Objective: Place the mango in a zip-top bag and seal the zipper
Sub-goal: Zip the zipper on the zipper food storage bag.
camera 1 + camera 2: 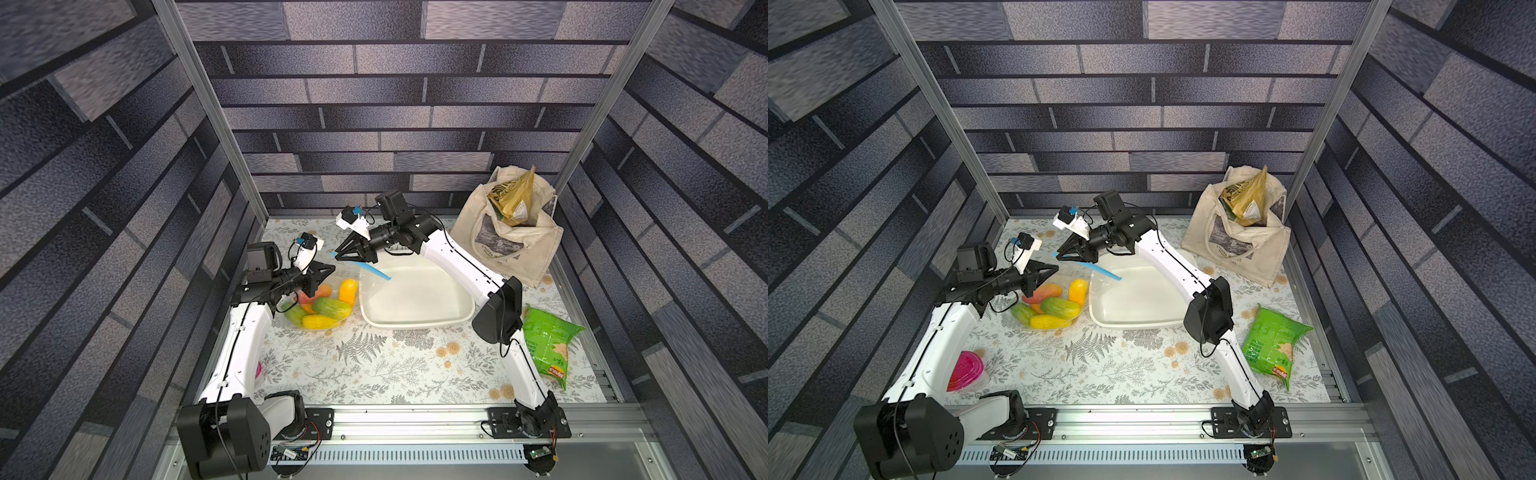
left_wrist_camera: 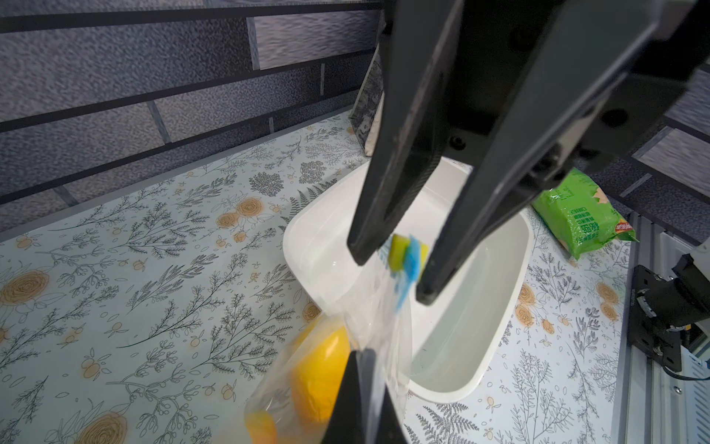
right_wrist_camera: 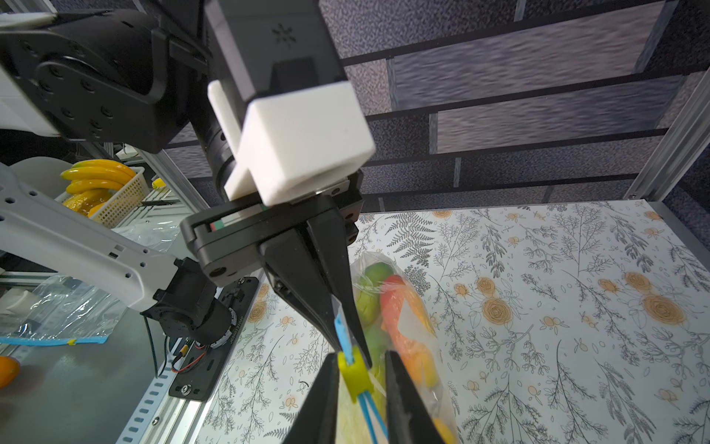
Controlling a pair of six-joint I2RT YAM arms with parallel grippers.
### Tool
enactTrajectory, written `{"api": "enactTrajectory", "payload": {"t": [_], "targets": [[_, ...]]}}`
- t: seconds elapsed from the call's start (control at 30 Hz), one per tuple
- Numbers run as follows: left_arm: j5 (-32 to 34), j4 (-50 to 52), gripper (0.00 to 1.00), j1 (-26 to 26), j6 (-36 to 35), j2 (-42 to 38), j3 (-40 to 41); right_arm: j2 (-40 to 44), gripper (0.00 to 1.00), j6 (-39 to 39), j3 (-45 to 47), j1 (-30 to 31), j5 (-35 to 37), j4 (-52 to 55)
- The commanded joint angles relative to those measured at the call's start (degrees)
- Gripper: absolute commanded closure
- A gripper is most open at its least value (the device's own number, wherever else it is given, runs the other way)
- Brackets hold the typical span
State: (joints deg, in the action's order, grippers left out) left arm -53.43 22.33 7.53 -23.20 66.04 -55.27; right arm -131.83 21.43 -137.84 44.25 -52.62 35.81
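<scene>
Judging by its crinkle, the zip-top bag (image 1: pixel 332 286) is thin, slick film, floppy and bottom-heavy with mangoes (image 1: pixel 328 307). Best hold is probably the stiffer zipper (image 1: pixel 376 272), not the film. The bag is clear, with a light-blue strip and a yellow slider (image 3: pixel 355 374). It rests on the table (image 1: pixel 374 365) just beside the white tray (image 1: pixel 415 326), mouth raised. Left gripper (image 3: pixel 353 357) is clamped on the strip's end. Right gripper (image 2: pixel 392 276) straddles the slider, jaws not quite pinching.

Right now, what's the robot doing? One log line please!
left gripper: shut on zipper | right gripper: open around yellow slider | mangoes: inside zip-top bag
</scene>
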Motion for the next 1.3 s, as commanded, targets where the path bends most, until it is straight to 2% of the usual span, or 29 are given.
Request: {"api": "enactTrajectory", "payload": {"t": [0.0,0.1,0.13,0.2,0.27,0.3,0.33,0.43,0.6,0.7,0.77,0.83,1.0,1.17,1.27], "targets": [[-2.0,0.9,1.00,0.2,-1.4,-1.6,-1.7,-0.8,0.84,-0.7,-1.5,0.4,-0.4,0.0],[-2.1,1.7,1.00,0.1,-2.0,-1.6,-1.8,-0.5,0.91,-1.5,-0.8,0.4,-0.7,-1.2],[-2.4,2.3,0.97,0.1,-2.3,-1.5,-2.0,-0.4,0.92,-1.6,-0.6,0.4,-1.2,-1.5],[-2.5,2.6,0.85,0.1,-2.3,-1.5,-2.2,-0.1,0.92,-2.3,0.4,0.4,-1.6,-2.6],[-1.9,1.7,0.59,0.2,-1.2,-1.8,-2.0,0.2,0.93,-2.3,1.0,0.4,-1.8,-2.9],[-1.9,1.7,0.42,0.3,-1.1,-2.1,-2.1,0.4,0.94,-2.4,1.2,0.4,-1.6,-2.9],[-2.0,1.1,0.33,0.5,-0.3,-2.6,-1.9,0.6,0.94,-2.4,1.6,0.4,-1.2,-3.2],[-4.9,-3.3,0.32,2.8,3.2,-5.3,-0.6,1.5,0.95,-2.8,3.1,0.4,0.0,-4.3],[-6.6,-18.7,0.25,7.8,15.9,-10.3,4.1,1.8,0.98,-3.0,4.0,0.4,1.2,-4.8],[-5.2,-19.8,0.26,7.9,20.2,-8.7,2.6,2.5,0.99,-2.9,5.1,0.4,0.7,-5.5],[-6.0,-13.6,0.29,7.5,19.6,-5.0,-1.3,3.5,0.99,-3.0,6.6,0.4,0.8,-6.9],[-10.0,-6.2,0.35,7.3,16.8,-0.4,-5.8,4.8,0.99,-2.9,8.4,0.4,0.6,-8.5],[-16.5,2.5,0.51,7.4,12.1,7.2,-12.5,6.9,0.99,-2.9,11.3,0.5,-0.5,-10.7],[-18.1,9.8,0.51,5.8,4.5,8.9,-14.8,6.9,0.99,-2.9,11.3,0.5,-0.3,-10.7],[-19.0,10.8,0.55,5.1,3.0,9.7,-14.8,6.9,0.99,-2.8,11.2,0.5,-0.6,-10.7]]}}
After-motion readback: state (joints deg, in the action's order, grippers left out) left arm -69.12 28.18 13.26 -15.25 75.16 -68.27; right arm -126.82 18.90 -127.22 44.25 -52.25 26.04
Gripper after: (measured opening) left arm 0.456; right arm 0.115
